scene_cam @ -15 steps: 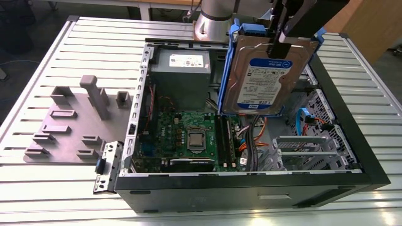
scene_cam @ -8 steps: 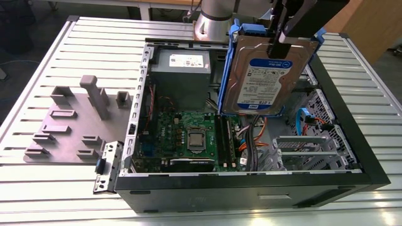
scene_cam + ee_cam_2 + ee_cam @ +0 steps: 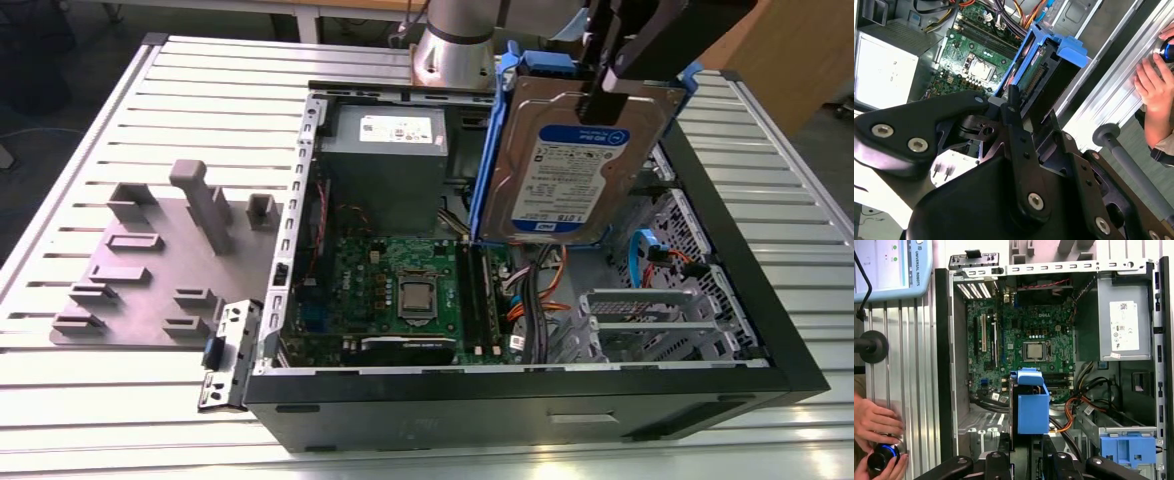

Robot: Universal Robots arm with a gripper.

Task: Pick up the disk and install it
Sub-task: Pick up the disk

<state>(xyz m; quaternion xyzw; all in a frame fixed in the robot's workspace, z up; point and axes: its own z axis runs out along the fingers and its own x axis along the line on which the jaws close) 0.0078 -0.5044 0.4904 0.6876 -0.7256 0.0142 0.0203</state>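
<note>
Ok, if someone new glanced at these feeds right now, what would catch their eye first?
The disk, silver in its blue carrier, hangs upright in the claw above the open computer case, toward the exterior view's right. Inside the case lies the green motherboard. In the first wrist view a person's hand rests at a blue-lit round button beside the case.

A ribbed aluminium table (image 3: 107, 400) with long parallel slats took up most of the exterior view, under even light. Beyond its far edge, dark floor (image 3: 94, 45) lay at the exterior view's left, and a light brown wooden panel (image 3: 785, 60) stood at the exterior view's right.
</note>
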